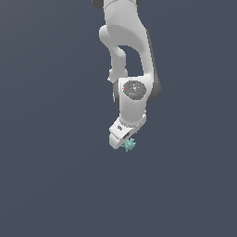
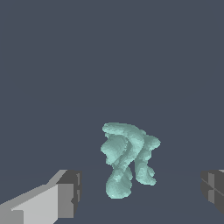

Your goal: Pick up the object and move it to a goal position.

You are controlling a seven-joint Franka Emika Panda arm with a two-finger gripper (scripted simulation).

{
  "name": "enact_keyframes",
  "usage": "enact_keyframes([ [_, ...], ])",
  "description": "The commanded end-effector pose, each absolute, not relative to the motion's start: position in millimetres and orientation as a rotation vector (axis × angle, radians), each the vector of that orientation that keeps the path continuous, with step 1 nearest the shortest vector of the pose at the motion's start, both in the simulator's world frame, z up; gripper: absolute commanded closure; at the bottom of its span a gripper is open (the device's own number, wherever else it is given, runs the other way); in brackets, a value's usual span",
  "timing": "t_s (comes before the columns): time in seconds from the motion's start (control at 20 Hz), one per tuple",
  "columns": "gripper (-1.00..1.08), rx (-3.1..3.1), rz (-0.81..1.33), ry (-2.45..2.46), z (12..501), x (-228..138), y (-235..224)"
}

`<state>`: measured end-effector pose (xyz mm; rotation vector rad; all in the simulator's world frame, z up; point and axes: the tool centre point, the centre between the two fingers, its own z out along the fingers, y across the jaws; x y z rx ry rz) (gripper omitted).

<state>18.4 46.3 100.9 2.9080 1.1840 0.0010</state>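
The object (image 1: 129,145) is a tiny pale teal-green spiky lump, just below the tip of the white arm in the exterior view. In the wrist view the object (image 2: 127,157) fills the middle, between the two fingers. My gripper (image 1: 123,140) points down right over it. In the wrist view the gripper (image 2: 141,193) is open. One grey finger pad (image 2: 72,192) and the other (image 2: 212,190) stand wide apart on either side of the lump, and neither touches it.
A plain dark blue-grey surface (image 1: 55,185) lies all around. The white arm (image 1: 127,41) comes down from the top of the exterior view. No goal marker shows.
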Motion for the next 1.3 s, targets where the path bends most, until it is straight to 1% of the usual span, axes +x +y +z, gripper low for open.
enact_keyframes([
  [0.0, -0.92, 2.897, 0.000, 1.215, 99, 18, 48],
  [0.35, -0.92, 2.896, 0.000, 1.218, 95, 18, 48],
  [0.8, -0.92, 2.893, 0.000, 1.225, 55, 17, 48],
  [1.05, -0.92, 2.893, 0.000, 1.226, 48, 18, 48],
  [1.1, 1.08, 2.893, 0.000, 1.226, 48, 18, 48],
  [1.25, 1.08, 2.893, 0.000, 1.226, 48, 18, 48],
])
